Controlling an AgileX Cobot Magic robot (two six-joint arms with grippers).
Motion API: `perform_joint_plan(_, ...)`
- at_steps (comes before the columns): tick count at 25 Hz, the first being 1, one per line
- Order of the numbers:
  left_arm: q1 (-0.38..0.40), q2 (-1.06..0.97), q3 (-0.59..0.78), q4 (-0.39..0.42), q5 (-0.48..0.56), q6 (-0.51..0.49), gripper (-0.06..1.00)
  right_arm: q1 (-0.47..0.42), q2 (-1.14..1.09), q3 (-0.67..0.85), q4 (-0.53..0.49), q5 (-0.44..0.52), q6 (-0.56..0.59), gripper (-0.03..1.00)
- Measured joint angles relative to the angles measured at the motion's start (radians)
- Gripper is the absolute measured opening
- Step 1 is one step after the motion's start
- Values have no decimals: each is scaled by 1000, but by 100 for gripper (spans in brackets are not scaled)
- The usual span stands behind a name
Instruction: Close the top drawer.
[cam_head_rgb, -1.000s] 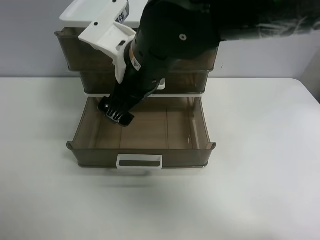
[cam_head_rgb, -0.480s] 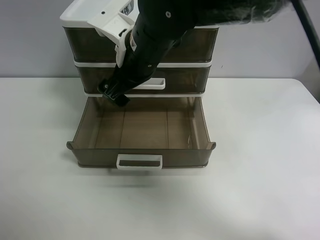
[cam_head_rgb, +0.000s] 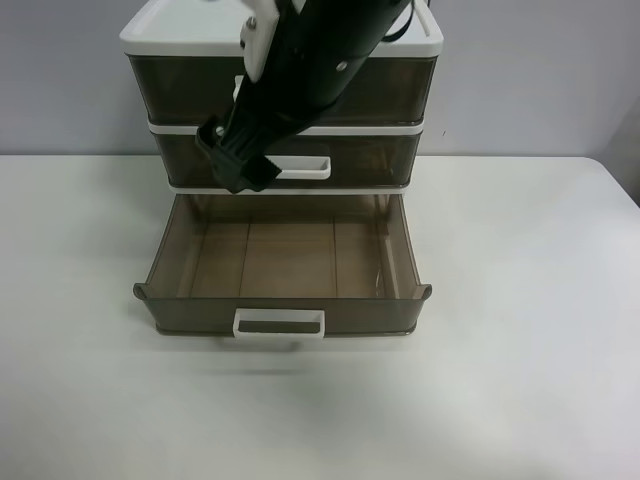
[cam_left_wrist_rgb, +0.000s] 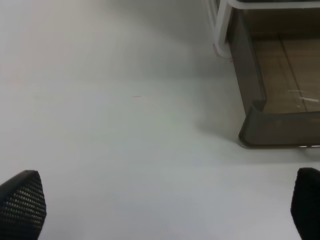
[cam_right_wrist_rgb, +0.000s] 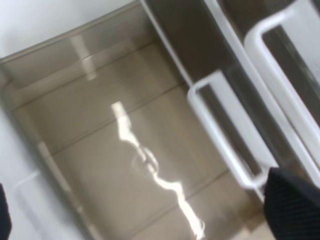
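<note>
The top drawer (cam_head_rgb: 400, 92) is smoky brown and sits flush in the white-framed cabinet (cam_head_rgb: 430, 40). The arm hides its handle in the exterior high view. In the right wrist view the handle (cam_right_wrist_rgb: 287, 37) shows blurred beside the middle drawer's handle (cam_right_wrist_rgb: 225, 132). My right gripper (cam_head_rgb: 237, 162) hangs in front of the middle drawer (cam_head_rgb: 370, 160), left of its handle (cam_head_rgb: 300, 168). Its fingertips (cam_right_wrist_rgb: 295, 210) stand far apart and empty. My left gripper (cam_left_wrist_rgb: 162, 205) is open over bare table, away from the cabinet.
The bottom drawer (cam_head_rgb: 285, 318) is pulled far out, empty, with its white handle (cam_head_rgb: 279, 323) towards the front. Its corner shows in the left wrist view (cam_left_wrist_rgb: 260, 125). The white table (cam_head_rgb: 520, 380) spreads around the cabinet.
The top drawer stuck out a second ago and now sits flush in the cabinet. My right gripper has risen from over the bottom drawer to in front of the middle drawer.
</note>
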Motion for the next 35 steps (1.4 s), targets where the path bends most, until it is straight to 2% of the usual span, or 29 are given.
perform_joint_plan(7,0,0,0,0,0,0,99,11,-203,-5,54,327,8,99)
perform_joint_plan(8,0,0,0,0,0,0,99,11,-234,-2,58,347,12,99)
perform_joint_plan(11,0,0,0,0,0,0,99,11,-344,57,61,360,33,99)
perform_joint_plan(22,0,0,0,0,0,0,99,11,-931,511,42,366,144,99)
perform_joint_plan(30,0,0,0,0,0,0,99,6,-1287,705,33,366,194,99)
perform_joint_plan(33,0,0,0,0,0,0,99,-76,-1382,790,24,330,223,99)
perform_joint_plan(35,0,0,0,0,0,0,99,-187,-1437,848,20,302,232,99)
